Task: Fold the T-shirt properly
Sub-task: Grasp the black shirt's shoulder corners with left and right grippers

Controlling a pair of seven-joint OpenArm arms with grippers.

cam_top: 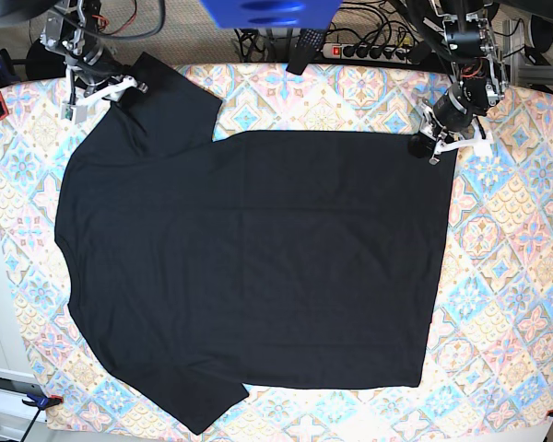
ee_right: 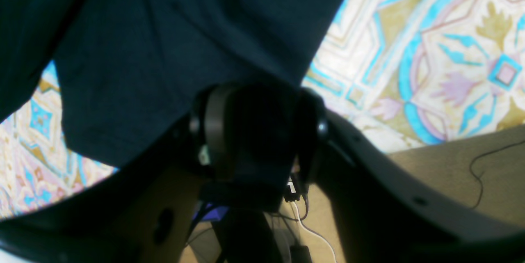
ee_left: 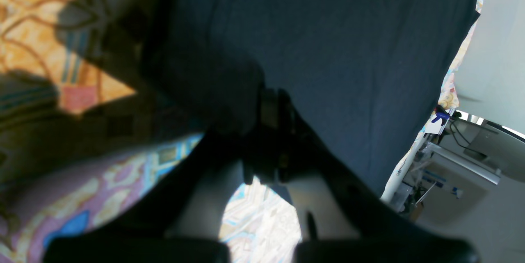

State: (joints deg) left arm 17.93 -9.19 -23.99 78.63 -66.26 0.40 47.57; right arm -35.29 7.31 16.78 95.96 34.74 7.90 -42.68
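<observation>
**A:** What lies on the table, and where?

**B:** A plain black T-shirt (cam_top: 258, 267) is spread nearly flat over a patterned tablecloth (cam_top: 507, 276) of blue, pink and tan tiles. In the base view it covers most of the surface. The collar end sits at nine o'clock and the straight hem runs down the three o'clock side. One short sleeve points to about eleven o'clock, the other to about seven o'clock.

**A:** Where are the two arms?

**B:** Both sit at the far edge. The left gripper (cam_top: 433, 145) is at about two o'clock, at the upper hem corner of the shirt. The right gripper (cam_top: 97, 90) is at about eleven o'clock, at the side edge of the upper sleeve, short of its tip.

**A:** Is the left one holding anything?

**B:** Its jaws are clenched together. In the left wrist view, dark cloth (ee_left: 328, 49) fills the frame above the fingers (ee_left: 270, 107), and the tips meet it. The picture is too dark and blurred to show whether a fold is pinched between them.

**A:** And the right one?

**B:** In the right wrist view the jaws stand apart, and the edge of the sleeve (ee_right: 164, 49) hangs just over the gap. I cannot tell whether either finger presses the cloth.

**A:** Anything else?

**B:** Cables lie beyond the table at about eight o'clock, and a blue object at twelve o'clock.
</observation>
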